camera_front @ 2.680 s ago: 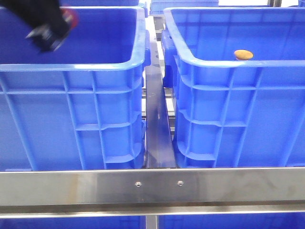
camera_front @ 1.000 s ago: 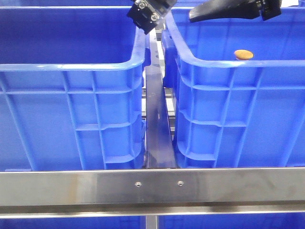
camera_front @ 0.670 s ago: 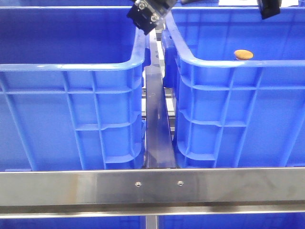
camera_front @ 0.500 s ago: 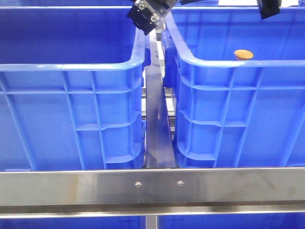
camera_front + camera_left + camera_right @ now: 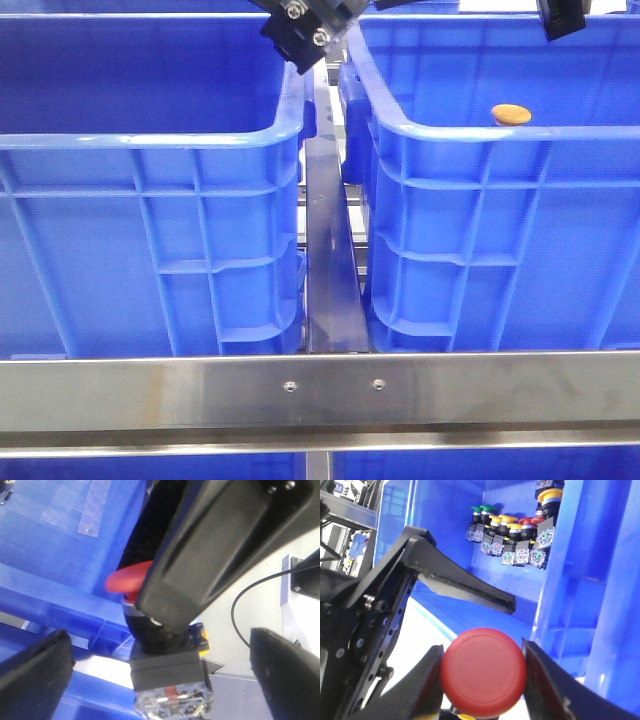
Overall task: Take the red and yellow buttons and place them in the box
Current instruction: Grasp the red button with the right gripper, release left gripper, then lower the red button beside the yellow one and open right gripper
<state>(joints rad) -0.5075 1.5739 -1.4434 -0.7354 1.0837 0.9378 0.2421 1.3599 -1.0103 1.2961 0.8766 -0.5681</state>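
Right gripper (image 5: pixel 482 680) is clamped on the red button (image 5: pixel 484 671); its fingers (image 5: pixel 542 680) press the cap from both sides. Left gripper (image 5: pixel 160 680) is spread wide, holding nothing. The yellow button (image 5: pixel 511 114) lies inside the right box (image 5: pixel 480 220), just behind its near rim. A row of buttons (image 5: pixel 512 537) lines the box's floor.

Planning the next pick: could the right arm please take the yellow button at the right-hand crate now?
Probably not yet: the right gripper has its jaws on a red button, though the yellow button lies uncovered.
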